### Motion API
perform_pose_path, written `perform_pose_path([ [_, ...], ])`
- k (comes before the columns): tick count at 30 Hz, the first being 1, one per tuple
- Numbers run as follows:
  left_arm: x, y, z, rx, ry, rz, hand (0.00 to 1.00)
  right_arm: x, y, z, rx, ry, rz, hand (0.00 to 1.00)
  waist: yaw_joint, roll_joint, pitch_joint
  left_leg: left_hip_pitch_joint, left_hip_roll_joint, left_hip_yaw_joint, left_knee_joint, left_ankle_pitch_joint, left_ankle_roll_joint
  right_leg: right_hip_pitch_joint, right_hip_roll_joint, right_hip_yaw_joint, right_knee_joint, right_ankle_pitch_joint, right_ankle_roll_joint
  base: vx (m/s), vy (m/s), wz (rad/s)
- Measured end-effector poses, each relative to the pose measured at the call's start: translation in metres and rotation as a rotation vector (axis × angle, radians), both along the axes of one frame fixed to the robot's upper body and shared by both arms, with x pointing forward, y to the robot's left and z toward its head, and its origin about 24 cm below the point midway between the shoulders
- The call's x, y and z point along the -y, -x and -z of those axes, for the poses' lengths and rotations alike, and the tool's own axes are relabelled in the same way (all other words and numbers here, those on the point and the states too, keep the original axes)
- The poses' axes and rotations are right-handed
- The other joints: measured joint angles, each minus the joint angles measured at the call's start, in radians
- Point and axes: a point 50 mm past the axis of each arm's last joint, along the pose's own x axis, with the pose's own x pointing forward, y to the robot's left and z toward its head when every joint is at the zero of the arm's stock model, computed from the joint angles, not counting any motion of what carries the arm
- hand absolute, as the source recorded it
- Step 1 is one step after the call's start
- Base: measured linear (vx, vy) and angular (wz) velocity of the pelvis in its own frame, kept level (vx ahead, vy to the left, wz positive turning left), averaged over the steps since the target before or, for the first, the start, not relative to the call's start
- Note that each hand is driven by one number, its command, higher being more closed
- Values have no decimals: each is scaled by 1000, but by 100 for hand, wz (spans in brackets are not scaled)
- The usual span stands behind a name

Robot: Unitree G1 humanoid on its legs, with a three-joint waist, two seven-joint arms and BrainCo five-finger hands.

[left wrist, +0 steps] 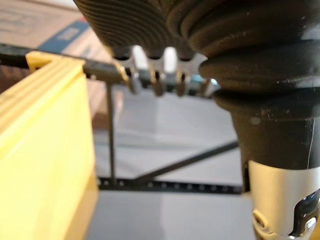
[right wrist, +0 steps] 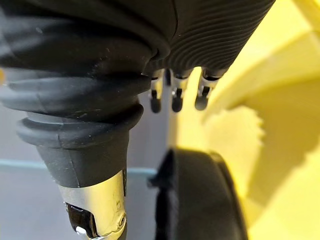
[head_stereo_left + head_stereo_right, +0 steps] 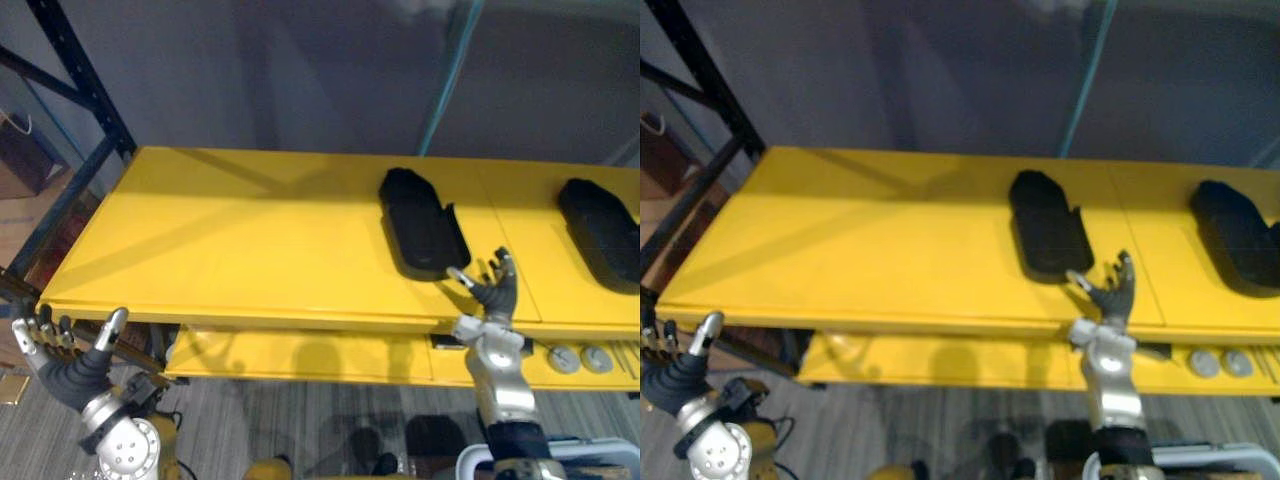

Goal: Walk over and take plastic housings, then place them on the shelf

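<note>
The right hand (image 3: 492, 292) stands upright at the front edge of the yellow shelf (image 3: 240, 250), its fingers (image 2: 173, 102) straight and spread with the thumb held apart, gripping nothing; just beyond its thumb lies the near end of a black plastic housing (image 3: 420, 220), though contact cannot be told; the housing lies flat, its long axis running from the front edge toward the back and leaning a little leftward; a second housing (image 3: 603, 230) lies well apart on the right; the left hand (image 3: 55, 355) hangs relaxed and unclenched below the shelf's left corner, far off; the right hand is clearly nearer, so a short forward reach along that axis seems the next need.
</note>
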Motion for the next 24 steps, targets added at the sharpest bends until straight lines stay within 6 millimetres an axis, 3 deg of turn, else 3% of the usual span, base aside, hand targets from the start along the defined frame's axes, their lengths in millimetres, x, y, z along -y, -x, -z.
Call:
perform_pose_path([
  [10,-1,3,2,-14,-1,-5,0,11,-1,2,-11,-23,-54,0,1,-3,-1,1,-1,2,0,-1,1,1,-2,1,0,-3,3,-8,32,-1],
  [24,-1,3,2,-15,-1,-6,0,10,-1,4,-11,-38,-111,0,1,-16,0,6,-2,4,-2,-1,1,4,-6,3,0,-3,2,-1,27,0],
])
